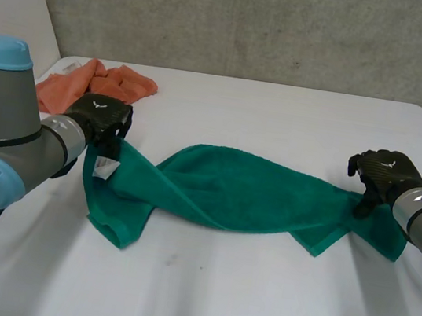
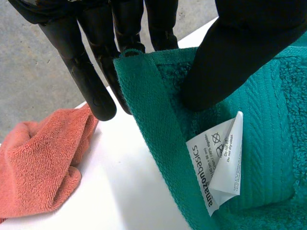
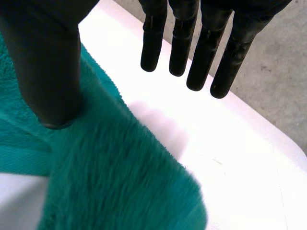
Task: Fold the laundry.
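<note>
An orange terry cloth [image 1: 87,82] is seen crumpled at the far left of the white surface [image 1: 281,113], just behind the left robot hand [image 1: 102,116]; a grey concrete wall [image 1: 255,21] stands beyond. The plush green towel [image 1: 230,189] is stretched, twisted, across the middle. Its corner by the white care label [image 2: 218,163] is pinched between the left robot hand's thumb and fingers. The right robot hand [image 1: 384,172] is held with fingers straight and clear of the cloth, thumb down at the towel's other end.

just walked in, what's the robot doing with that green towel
The robot has a green towel stretched between its hands on the white table. The left hand pinches one end, by the white label, between thumb and fingers. The right hand is at the other end, thumb pressing the cloth, fingers straight and off it. The towel is twisted and rumpled, not yet folded. A crumpled orange cloth lies behind the left hand.
</note>
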You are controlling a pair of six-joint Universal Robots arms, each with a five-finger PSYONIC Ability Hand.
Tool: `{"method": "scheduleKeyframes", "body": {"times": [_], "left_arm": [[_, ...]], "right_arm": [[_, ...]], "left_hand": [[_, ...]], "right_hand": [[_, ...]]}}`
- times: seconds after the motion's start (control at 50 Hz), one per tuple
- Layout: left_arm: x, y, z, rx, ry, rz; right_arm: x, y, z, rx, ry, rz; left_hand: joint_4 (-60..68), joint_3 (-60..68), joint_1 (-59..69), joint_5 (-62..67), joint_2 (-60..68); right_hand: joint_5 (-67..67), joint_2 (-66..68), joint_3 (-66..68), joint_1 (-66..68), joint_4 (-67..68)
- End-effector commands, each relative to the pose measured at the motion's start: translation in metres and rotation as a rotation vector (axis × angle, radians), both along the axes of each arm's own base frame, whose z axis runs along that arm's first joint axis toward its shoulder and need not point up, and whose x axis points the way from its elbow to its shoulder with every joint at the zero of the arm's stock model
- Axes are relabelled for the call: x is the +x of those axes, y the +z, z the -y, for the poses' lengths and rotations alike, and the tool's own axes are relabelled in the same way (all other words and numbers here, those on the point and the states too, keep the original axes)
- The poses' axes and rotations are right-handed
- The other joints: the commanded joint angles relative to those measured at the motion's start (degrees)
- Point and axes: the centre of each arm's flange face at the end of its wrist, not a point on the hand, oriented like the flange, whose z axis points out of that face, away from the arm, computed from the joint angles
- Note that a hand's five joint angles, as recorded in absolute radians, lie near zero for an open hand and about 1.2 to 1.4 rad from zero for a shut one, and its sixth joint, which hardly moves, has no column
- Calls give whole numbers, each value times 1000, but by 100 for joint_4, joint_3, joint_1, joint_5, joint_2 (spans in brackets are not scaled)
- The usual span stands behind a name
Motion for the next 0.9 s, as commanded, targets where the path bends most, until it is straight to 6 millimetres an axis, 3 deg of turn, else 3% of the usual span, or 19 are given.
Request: {"method": "scheduleKeyframes", "body": {"times": [0.02,0.2,0.24,0.28,0.34,0.42,0.44,0.5,0.52,0.6,0.68,0.74,0.82,0.86,0.9], "left_arm": [[0,-2,-2,7,-2,2],[-1,-3,-2,11,-5,3],[0,-4,-3,14,-4,4],[0,-4,-3,15,-4,4],[0,-4,-4,17,-2,8],[1,3,-10,11,-8,11],[2,8,-11,-1,-8,7],[7,34,-23,-38,-7,3],[9,40,-27,-38,-5,4],[18,76,-53,-59,-16,39],[28,103,-83,-86,-47,124],[31,105,-89,-102,-64,174],[31,93,-90,-95,-96,260],[29,75,-83,-51,-112,297],[24,53,-69,-4,-118,313]], "right_arm": [[-4,12,-18,72,9,-10],[-6,-22,-3,91,-1,-18],[-6,-25,-2,99,-2,-19],[-7,-26,-2,101,-8,-17],[-9,-20,-1,86,-17,-17],[-17,9,1,10,-39,-30],[-19,36,-4,-46,-34,-45],[-23,75,-20,-89,-22,-101],[-26,99,-31,-106,-9,-149],[-33,129,-55,-39,39,-280],[-37,146,-67,4,69,-361],[-38,158,-70,-18,77,-386],[-35,151,-69,7,93,-393],[-34,142,-67,38,101,-395],[-34,121,-56,108,108,-399]], "left_hand": [[1113,1172,1436,1378,1139],[1113,1172,1436,1378,1139],[1113,1172,1436,1378,1139],[1113,1172,1436,1378,1139],[1113,1172,1436,1378,1139],[1113,1172,1436,1378,1139],[1113,1172,1436,1378,1139],[1113,1172,1436,1378,1139],[1113,1172,1436,1378,1139],[1113,1172,1436,1378,1139],[1113,1172,1436,1378,1139],[1113,1172,1436,1378,1139],[1113,1172,1436,1378,1139],[1113,1172,1436,1378,1139],[1113,1172,1436,1378,1139]], "right_hand": [[248,231,241,597,229],[1692,1675,1685,2041,1673],[2765,2747,2757,3114,2746],[4892,4874,4885,5241,4873],[4902,4884,4895,5251,4883],[4902,4884,4895,5251,4883],[4902,4884,4895,5251,4883],[4902,4884,4895,5251,4883],[4902,4884,4895,5251,4883],[4902,4884,4895,5251,4883],[4902,4884,4895,5251,4883],[4902,4884,4895,5251,4883],[4902,4884,4895,5251,4883],[4902,4884,4895,5251,4883],[4902,4884,4895,5251,4883]]}}
